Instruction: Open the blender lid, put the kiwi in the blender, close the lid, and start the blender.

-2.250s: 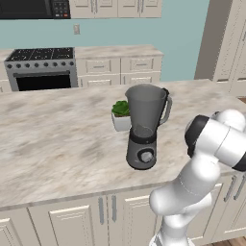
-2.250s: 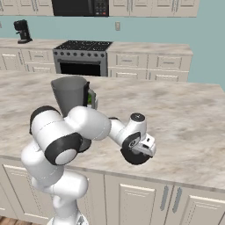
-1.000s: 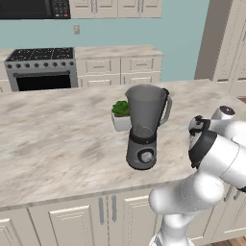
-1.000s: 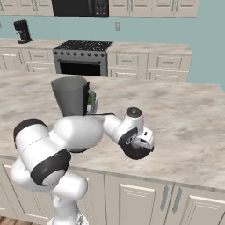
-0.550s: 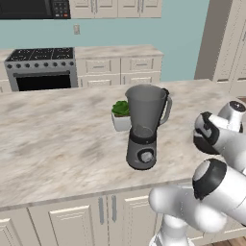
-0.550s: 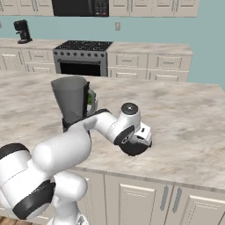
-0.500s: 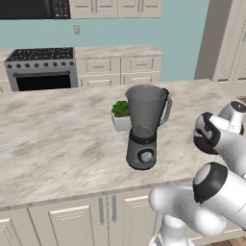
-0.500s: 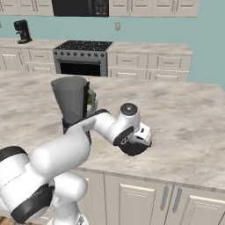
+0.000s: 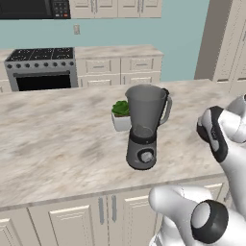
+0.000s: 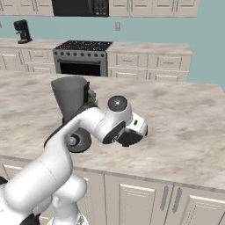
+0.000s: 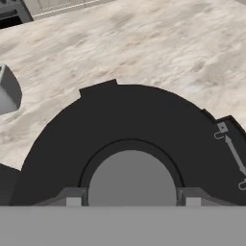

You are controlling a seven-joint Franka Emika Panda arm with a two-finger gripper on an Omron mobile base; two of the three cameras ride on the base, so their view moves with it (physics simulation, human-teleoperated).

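Swinging leftward since earlier, my hand (image 10: 132, 135) grips the round black disc lid (image 11: 129, 144) by its grey knob (image 11: 132, 178), low over the marble worktop (image 10: 184, 127), right of the open smoky-jarred blender (image 9: 143, 127); I should set it flat, then release.

This was a home kitchen. A marble-patterned island counter (image 9: 57, 144) ran across the foreground over cream cabinet doors (image 9: 62, 221). Against the teal back wall (image 9: 182, 43) stood a steel range (image 9: 42, 69) with a black microwave (image 10: 79, 6) above, and a coffee maker (image 10: 22, 31) sat at the far left corner of the back counter. A blender (image 9: 145, 126) and potted plant (image 9: 121, 115) stood mid-island.
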